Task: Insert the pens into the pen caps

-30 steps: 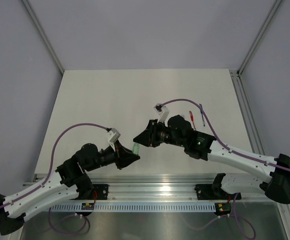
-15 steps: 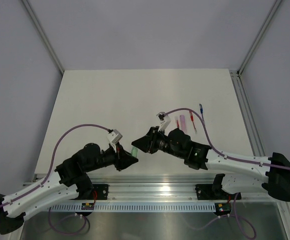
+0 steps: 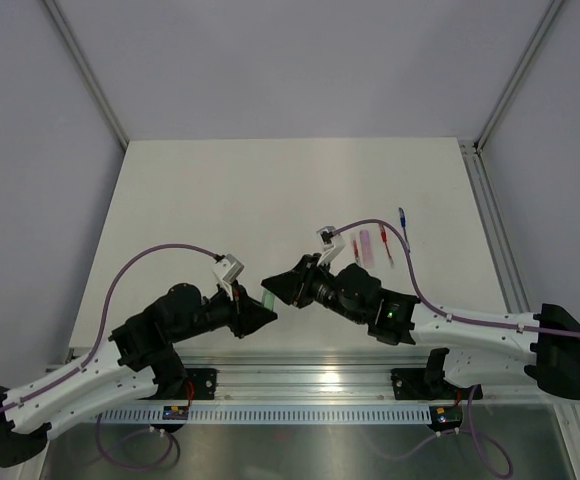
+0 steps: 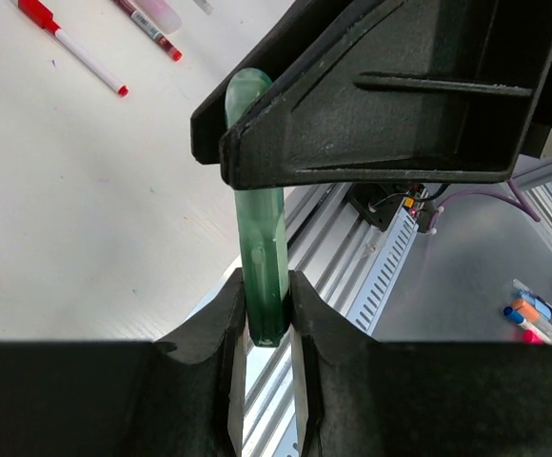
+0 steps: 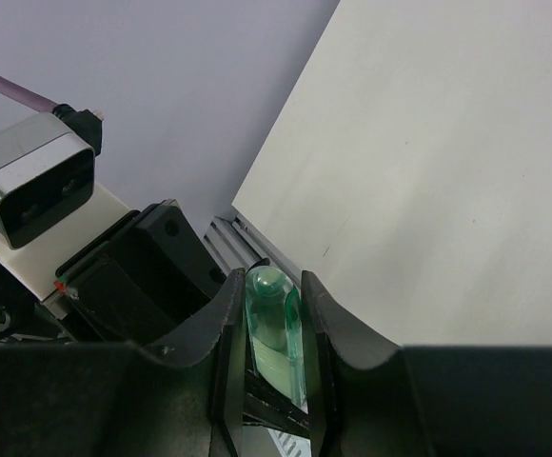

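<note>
- Left gripper (image 4: 265, 309): jaws pinching the lower end of a thick, translucent pale green plastic pen (image 4: 262, 228).
- Right gripper (image 5: 272, 300): jaws clamped on a round-tipped pale green plastic cap (image 5: 274, 328) with a side clip. It meets the pen's far end; the joint is hidden.
- Location: over the white worktop's (image 3: 220, 200) near edge, mid-width.
- Toward the right edge: red stick pen (image 3: 382, 244), pink stick pen (image 3: 367, 242), blue stick pen (image 3: 402, 217).
- Change over one second: the right gripper has turned a little but its fingertips have hardly moved, and about as much green shows.
</note>
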### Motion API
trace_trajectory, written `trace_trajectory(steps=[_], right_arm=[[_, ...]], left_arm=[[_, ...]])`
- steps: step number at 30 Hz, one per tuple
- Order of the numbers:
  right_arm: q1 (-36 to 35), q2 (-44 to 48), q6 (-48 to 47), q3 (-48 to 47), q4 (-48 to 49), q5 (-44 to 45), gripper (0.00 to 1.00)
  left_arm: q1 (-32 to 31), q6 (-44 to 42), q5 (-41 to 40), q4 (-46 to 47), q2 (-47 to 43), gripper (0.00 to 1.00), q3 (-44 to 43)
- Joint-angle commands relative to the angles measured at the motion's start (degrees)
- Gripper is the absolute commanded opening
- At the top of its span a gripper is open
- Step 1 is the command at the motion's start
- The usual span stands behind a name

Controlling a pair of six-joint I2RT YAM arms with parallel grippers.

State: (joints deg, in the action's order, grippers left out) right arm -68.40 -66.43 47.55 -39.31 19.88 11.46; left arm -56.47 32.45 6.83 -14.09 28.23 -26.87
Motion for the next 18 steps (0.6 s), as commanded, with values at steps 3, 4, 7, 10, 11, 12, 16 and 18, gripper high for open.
trace_trajectory(steps=[3, 4, 7, 10, 11, 12, 16, 18], right_arm=[[-5.6, -0.5, 0.9, 3.0, -15.1, -8.9, 0.00], [-5.7, -0.6, 0.6, 3.0, -14.9, -8.9, 0.00], [-5.6, -2.6, 1.3, 3.2, -13.2, -11.1, 0.00], [-5.7, -4.8, 2.5, 4.4, -10.8, -11.2, 0.00], [-5.7, -5.1, 2.8, 4.4, -10.7, -11.2, 0.00], [-5.6, -5.0, 2.8, 4.2, -10.7, -10.8, 0.00], [-4.2, -3.3, 1.8, 1.7, -14.2, -7.0, 0.00], [-0.9, -1.6, 2.1, 1.0, -14.8, -7.2, 0.00]], left_arm=[[1.2, -1.9, -13.8, 24.6, -4.0, 0.00, -6.4], [1.2, -2.3, -14.6, 23.9, -4.2, 0.00, -6.7], [1.2, -2.1, -14.1, 23.9, -4.5, 0.00, -7.2], [1.2, -2.1, -10.5, 24.7, -1.3, 0.01, -8.3], [1.2, -2.0, -9.6, 24.5, -0.3, 0.02, -8.7], [1.2, -1.8, -8.1, 24.3, 1.1, 0.06, -8.7], [1.2, -0.5, -7.2, 23.8, 1.0, 0.25, -6.9], [1.1, 0.1, -7.4, 22.0, 0.5, 0.38, -6.4]])
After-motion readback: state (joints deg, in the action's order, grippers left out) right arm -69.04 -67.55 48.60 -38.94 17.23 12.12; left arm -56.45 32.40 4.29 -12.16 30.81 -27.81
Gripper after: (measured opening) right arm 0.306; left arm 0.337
